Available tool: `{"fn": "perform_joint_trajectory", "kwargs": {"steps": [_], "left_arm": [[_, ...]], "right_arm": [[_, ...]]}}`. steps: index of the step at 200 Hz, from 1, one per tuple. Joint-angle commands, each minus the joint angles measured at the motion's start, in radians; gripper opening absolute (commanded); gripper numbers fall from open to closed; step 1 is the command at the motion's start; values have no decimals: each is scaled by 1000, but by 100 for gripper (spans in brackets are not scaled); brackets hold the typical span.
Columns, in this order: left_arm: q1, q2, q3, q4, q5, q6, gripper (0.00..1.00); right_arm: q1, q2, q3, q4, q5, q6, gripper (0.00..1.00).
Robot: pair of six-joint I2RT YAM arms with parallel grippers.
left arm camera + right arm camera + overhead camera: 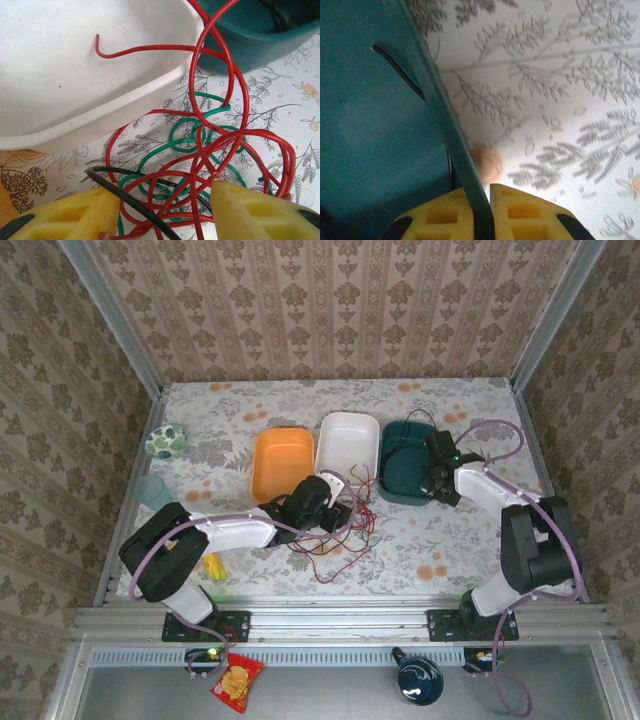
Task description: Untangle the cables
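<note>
The thin red wire (150, 48) and the thin green wire (207, 95) are mixed up in one loopy pile (340, 530). The pile lies on the flowery tabletop (560, 100), at 6 o'clock from the white plastic tray (75, 100). A thin black wire (127, 196) crosses the near side of the pile. Only one black wire lies alone so far, so most of the job looks left to do.

Seen from above, the pile stretches mostly from 12 to 6 o'clock. In the left wrist view, one loose red end lies inside the white tray and points to 9 o'clock.

The left claw (165, 200) is open wide, with one yellow finger on each side of the pile, and it holds nothing.

At 3 o'clock from the white tray sits the dark teal plastic tray (360, 150). A black strand lies in it, apart from the pile. The right claw (482, 200) is pinched tight on that tray's rim.
</note>
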Motion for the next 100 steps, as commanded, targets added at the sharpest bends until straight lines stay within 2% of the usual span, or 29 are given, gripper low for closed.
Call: {"fn": "perform_joint_trajectory", "kwargs": {"steps": [1, 17, 26, 46, 59, 76, 100], "left_arm": [[8, -33, -2, 26, -6, -18, 51], [7, -32, 2, 22, -4, -12, 51], [6, -30, 7, 19, -5, -8, 51], [8, -31, 12, 19, -6, -8, 51], [7, -33, 12, 22, -6, -8, 51], [5, -37, 10, 26, -6, -5, 52], [6, -37, 6, 37, -7, -2, 54]], "right_arm": [[-36, 71, 48, 65, 24, -8, 10], [-51, 99, 95, 82, 32, -18, 10], [-53, 104, 118, 95, 37, -37, 15], [-53, 76, 145, 103, 53, -67, 43], [-49, 19, 125, 121, 60, -77, 54], [-27, -88, 59, 164, 69, -103, 59], [36, -277, -47, 200, 110, -142, 61]]}}
